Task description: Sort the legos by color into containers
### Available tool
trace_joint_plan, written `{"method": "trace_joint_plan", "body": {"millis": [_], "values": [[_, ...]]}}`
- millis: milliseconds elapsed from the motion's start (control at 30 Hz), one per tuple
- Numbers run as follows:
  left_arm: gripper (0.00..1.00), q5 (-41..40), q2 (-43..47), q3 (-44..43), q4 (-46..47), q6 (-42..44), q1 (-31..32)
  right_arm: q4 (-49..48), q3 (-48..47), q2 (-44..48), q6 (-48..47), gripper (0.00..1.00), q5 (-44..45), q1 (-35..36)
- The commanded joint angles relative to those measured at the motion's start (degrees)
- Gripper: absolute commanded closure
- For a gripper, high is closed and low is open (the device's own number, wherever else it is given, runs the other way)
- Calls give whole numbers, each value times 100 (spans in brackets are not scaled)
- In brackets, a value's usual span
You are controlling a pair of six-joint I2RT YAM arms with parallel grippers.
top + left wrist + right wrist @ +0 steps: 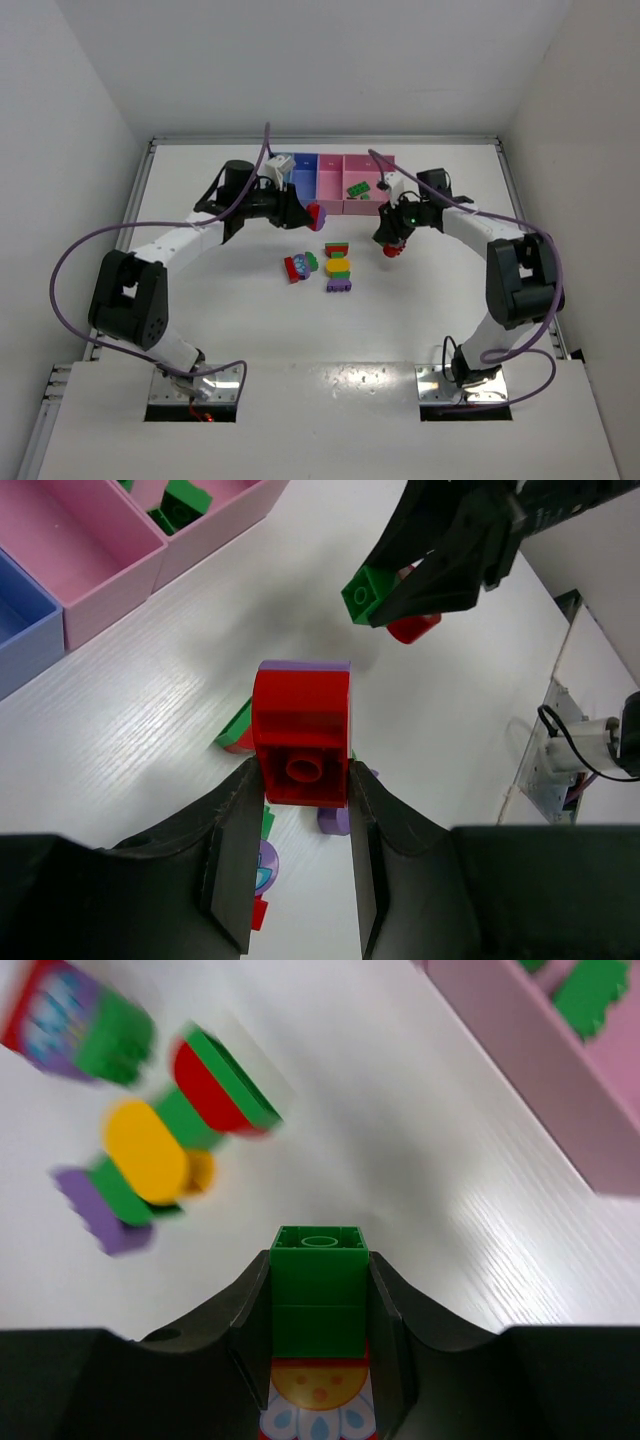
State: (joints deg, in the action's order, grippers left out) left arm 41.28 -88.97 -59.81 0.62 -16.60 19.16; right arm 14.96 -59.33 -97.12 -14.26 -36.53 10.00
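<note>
Red plastic fills the left pincer: its black fingers are clenched on a red brick that has a purple layer on its far face, lifted above the white counter. From above, this pincer hangs just in front of the containers, a joined row of periwinkle and pink bins along the far side of the counter. The right pincer is clenched on a green brick with a red printed piece stuck beneath it, and it hangs over the counter near the front of the wider pink bin at the right end of the row. Two green bricks lie inside that bin. Between the two arms, well apart from the containers, lie a red, purple and green clump and, just beside it, a stack of red, green, yellow and purple pieces, blurred in the right wrist view.
</note>
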Motion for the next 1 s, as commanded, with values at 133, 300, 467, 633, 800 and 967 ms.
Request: {"method": "trace_joint_plan", "body": {"millis": [133,300,467,633,800,967], "values": [[97,188,257,-118,219,-63,53,-116,141,141,-1263,81,1263,257],[97,311,196,-171,166,-124,-52,76,71,79,-1316,54,956,310],[97,529,196,-66,315,-238,-245,305,-140,18,-1316,24,727,424],[97,1346,143,13,1356,-939,-535,718,-833,18,-816,23,-904,152],[97,2384,-138,145,2398,-1934,-606,169,-1248,-263,789,25,-3525,81],[95,2596,-191,145,2618,-2128,-606,-2931,-897,-500,3995,25,-4212,248]]}}
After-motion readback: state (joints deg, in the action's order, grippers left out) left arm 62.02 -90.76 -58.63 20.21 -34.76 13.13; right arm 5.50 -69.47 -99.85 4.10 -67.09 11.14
